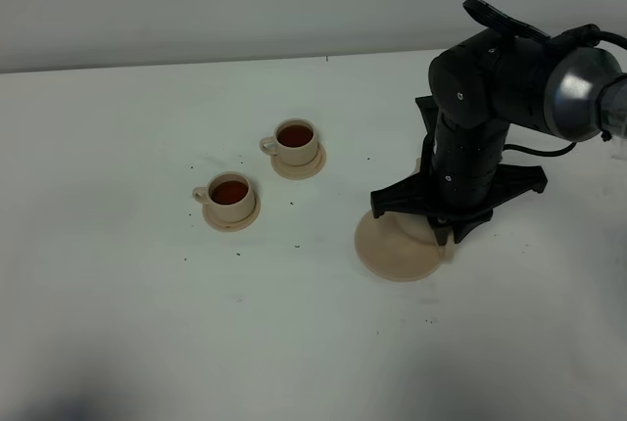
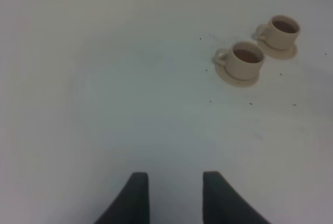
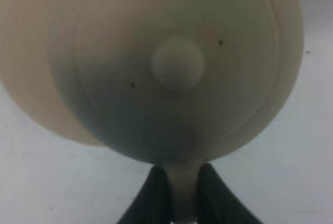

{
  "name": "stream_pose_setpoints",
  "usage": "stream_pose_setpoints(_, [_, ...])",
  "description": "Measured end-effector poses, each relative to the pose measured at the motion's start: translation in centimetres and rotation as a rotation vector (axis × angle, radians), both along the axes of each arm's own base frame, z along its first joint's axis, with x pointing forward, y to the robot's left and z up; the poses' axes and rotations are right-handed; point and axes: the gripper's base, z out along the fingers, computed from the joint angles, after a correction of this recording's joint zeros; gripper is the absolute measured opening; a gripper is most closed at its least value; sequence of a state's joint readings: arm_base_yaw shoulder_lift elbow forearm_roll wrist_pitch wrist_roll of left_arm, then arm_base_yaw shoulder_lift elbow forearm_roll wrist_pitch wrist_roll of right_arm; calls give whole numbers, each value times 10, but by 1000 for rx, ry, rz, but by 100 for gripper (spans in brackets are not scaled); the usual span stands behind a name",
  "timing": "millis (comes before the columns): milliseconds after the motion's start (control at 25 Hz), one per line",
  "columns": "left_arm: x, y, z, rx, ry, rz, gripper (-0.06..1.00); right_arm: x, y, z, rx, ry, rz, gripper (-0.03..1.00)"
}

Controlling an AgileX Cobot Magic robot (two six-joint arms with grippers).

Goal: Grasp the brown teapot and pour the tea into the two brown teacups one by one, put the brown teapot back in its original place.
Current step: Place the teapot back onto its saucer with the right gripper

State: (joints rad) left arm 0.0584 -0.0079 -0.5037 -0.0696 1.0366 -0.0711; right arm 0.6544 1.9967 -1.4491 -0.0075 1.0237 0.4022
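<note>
A: What did the two brown teacups hold?

B: Both held dark reddish-brown tea. The near teacup (image 1: 230, 191) sat on its own small saucer (image 1: 232, 216) toward the left of the table (image 1: 118, 323), and the far teacup (image 1: 294, 138) stood on a matching saucer (image 1: 299, 165) just behind and to the right of it. Each handle pointed left in the high view. The left wrist view showed the same pair, tea well up inside each cup.

A: And the brown teapot?

B: From above it was almost wholly hidden under the right arm (image 1: 480, 117). The right wrist camera looked straight down on the brown teapot (image 3: 177, 73): round lid, small knob in the middle, a couple of dark specks on it. Its contents could not be seen with the lid on.

A: Where was it?

B: Over the large saucer (image 1: 392, 250), the wide flat tan disc to the right of the cups. Whether it touched the disc I could not tell.

A: The pincers?

B: The right gripper (image 3: 179, 193) was clamped narrow on the pot's loop handle, a finger on each side. The left gripper (image 2: 171, 198) hung over bare table with its fingers apart and nothing between them.

A: Any writing or labels?

B: None readable. Small dark flecks lay scattered on the table around the cups.
</note>
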Motion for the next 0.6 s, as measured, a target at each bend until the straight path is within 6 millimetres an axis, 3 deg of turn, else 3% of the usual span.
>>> stream_pose_setpoints(360, [0,0,0,0,0,0,28,-21,27,0,0,-17,5,11])
stream_pose_setpoints(600, [0,0,0,0,0,0,28,-27,34,0,-7,-26,-3,11])
